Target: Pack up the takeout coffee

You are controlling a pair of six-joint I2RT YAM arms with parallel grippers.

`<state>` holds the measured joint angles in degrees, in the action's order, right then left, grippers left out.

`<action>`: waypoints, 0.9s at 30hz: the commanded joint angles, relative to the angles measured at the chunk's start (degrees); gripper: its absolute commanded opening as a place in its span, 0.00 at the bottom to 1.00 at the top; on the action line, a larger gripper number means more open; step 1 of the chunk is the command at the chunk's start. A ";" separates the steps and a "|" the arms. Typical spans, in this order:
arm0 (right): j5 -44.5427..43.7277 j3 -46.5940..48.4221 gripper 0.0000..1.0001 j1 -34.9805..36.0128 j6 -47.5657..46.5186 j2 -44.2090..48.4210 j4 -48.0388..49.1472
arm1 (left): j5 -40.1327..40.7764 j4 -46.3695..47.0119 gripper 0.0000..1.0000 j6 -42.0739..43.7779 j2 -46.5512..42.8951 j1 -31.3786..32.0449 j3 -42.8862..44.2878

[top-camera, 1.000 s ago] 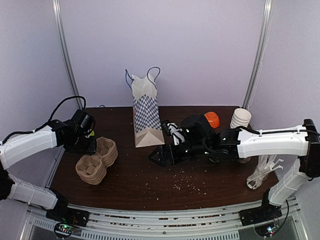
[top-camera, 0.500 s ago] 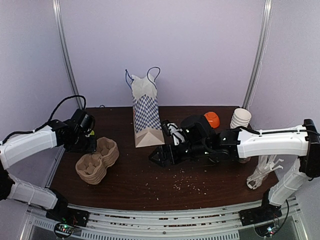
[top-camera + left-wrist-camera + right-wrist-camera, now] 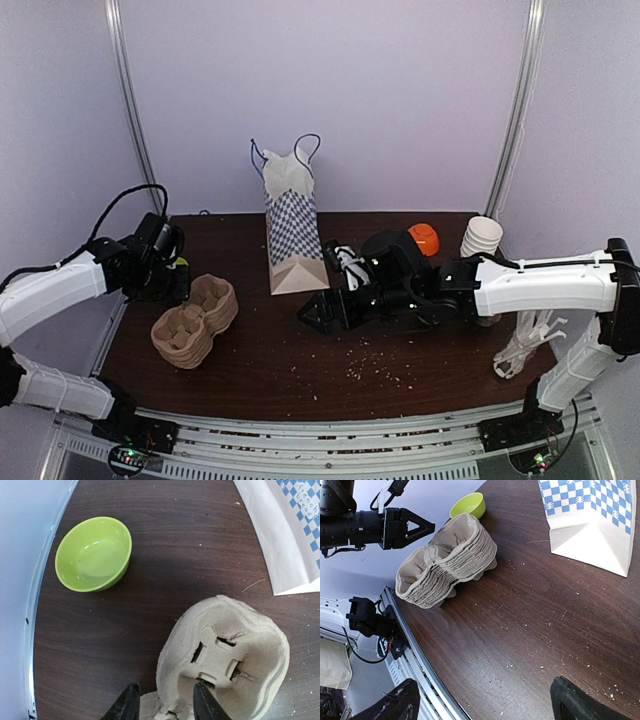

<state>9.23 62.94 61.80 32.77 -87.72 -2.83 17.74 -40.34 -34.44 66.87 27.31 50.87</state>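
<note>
Top view: takeout coffee [image 3: 346, 266] is at 1 o'clock of the right gripper [image 3: 318, 312], just right of the checked paper bag [image 3: 291, 235]. It is half hidden behind the right arm. Only a white wall with black print shows; the lid cannot be made out. Neither wrist view catches it.

Right wrist view: right jaws are spread wide and empty over crumb-strewn tabletop [image 3: 260, 370].

Left wrist view: left gripper [image 3: 166, 706] jaws are partly open, gripping nothing, with tips above the near rim of the pulp carrier stack [image 3: 225, 655]. From here it reads as one carrier. The right wrist view shows many nested together, with the left gripper apparently clear of them.

Green bowl [image 3: 93, 554] is empty, at 10 o'clock of the carriers — only a sliver of it shows from above.

Top view only: lidless cup stack [image 3: 481, 236] and an orange object [image 3: 424, 238] — both at 2 o'clock on the tabletop.
</note>
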 commanded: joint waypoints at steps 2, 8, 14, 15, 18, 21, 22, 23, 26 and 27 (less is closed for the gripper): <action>-0.80 0.42 0.93 0.02 -0.17 0.44 -0.23 | -0.42 3.05 0.39 0.62 2.02 -0.61 -0.80; -1.23 0.59 0.93 0.04 -0.36 0.54 -0.72 | -0.92 4.97 0.33 1.13 3.98 -1.11 -1.84; -1.40 0.59 0.93 0.00 -0.48 0.46 -0.86 | -1.30 5.46 0.13 1.42 4.23 -1.23 -2.16; -1.37 0.55 0.93 -0.01 -0.43 0.45 -0.82 | -1.30 5.45 0.10 1.46 3.98 -1.24 -2.16; -1.28 0.64 0.93 0.04 -0.42 0.24 -0.77 | -1.27 5.08 0.00 1.48 2.99 -1.24 -1.94; -1.11 0.90 0.93 0.02 -0.36 -0.05 -0.77 | -1.30 4.06 0.00 1.31 2.17 -1.29 -1.22; -1.02 1.01 0.93 0.03 -0.33 -0.15 -0.73 | -1.25 3.78 0.00 1.26 1.60 -1.23 -0.95; -0.98 1.11 0.93 -0.01 -0.25 -0.29 -0.69 | -1.29 3.45 0.00 1.26 1.06 -1.23 -0.69; -0.84 1.37 0.93 0.00 -0.14 -0.72 -0.67 | -1.64 2.33 0.00 1.23 -0.25 -1.28 0.32; -0.80 1.47 0.93 -0.01 -0.16 -0.85 -0.61 | -1.79 1.98 0.00 1.24 -0.63 -1.27 0.63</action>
<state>9.04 62.96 61.80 32.77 -87.77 -3.14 16.01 -38.06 -33.43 68.84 26.55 49.15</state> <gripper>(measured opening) 0.932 0.050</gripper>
